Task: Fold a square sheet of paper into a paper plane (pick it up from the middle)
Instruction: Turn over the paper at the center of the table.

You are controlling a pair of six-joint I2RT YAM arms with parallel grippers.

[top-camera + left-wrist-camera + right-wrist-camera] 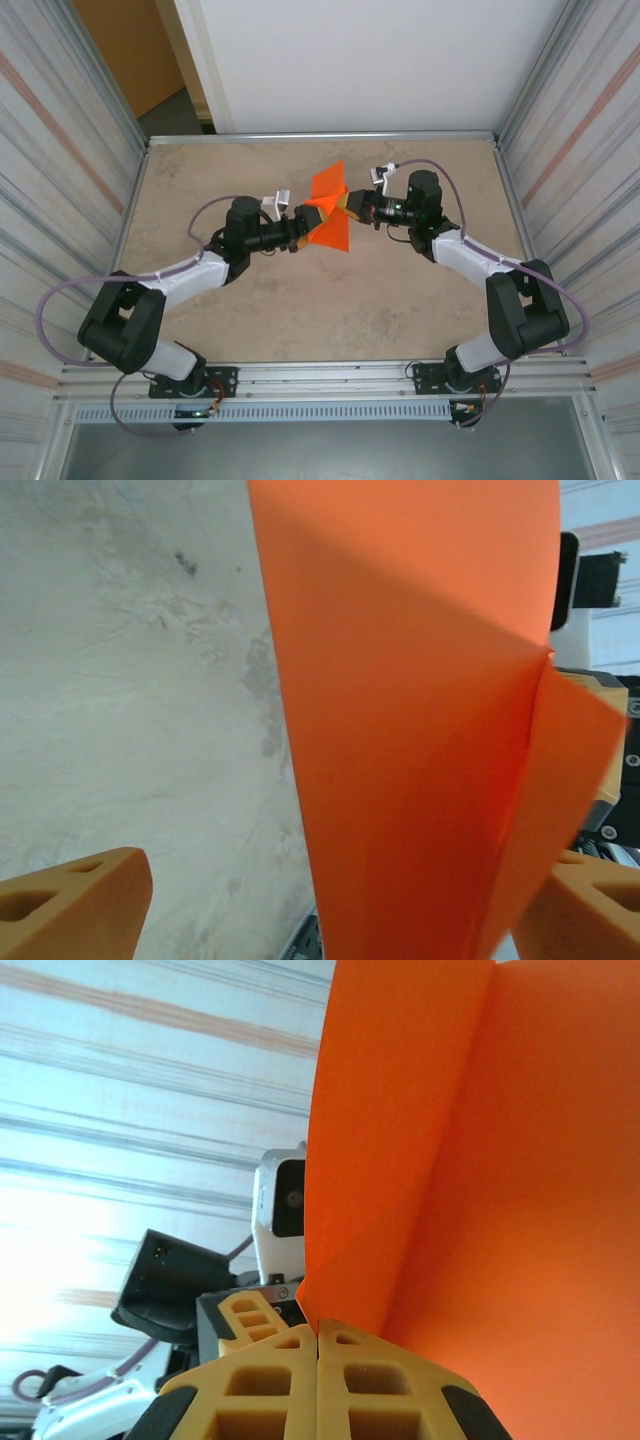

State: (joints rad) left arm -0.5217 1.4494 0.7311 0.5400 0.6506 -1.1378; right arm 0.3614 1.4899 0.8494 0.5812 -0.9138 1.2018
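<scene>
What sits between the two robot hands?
A folded orange paper, seen from above between the left gripper and right gripper. The right wrist view shows that gripper pinching it; the left wrist view shows the left one open around it.

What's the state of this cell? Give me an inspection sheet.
Surface: beige stone-patterned tabletop, faint dark marks.
Job's things: bright orange paper sheet, part-folded, held up between the arms.
Clutter: nothing seen.
Grippers: right gripper shut on the sheet; left gripper open, fingers either side of it.
Cables: grey-purple cables loop off both arms, apart from the paper.
Surroundings: striped fabric side walls, white back panel, aluminium rail at near edge.
</scene>
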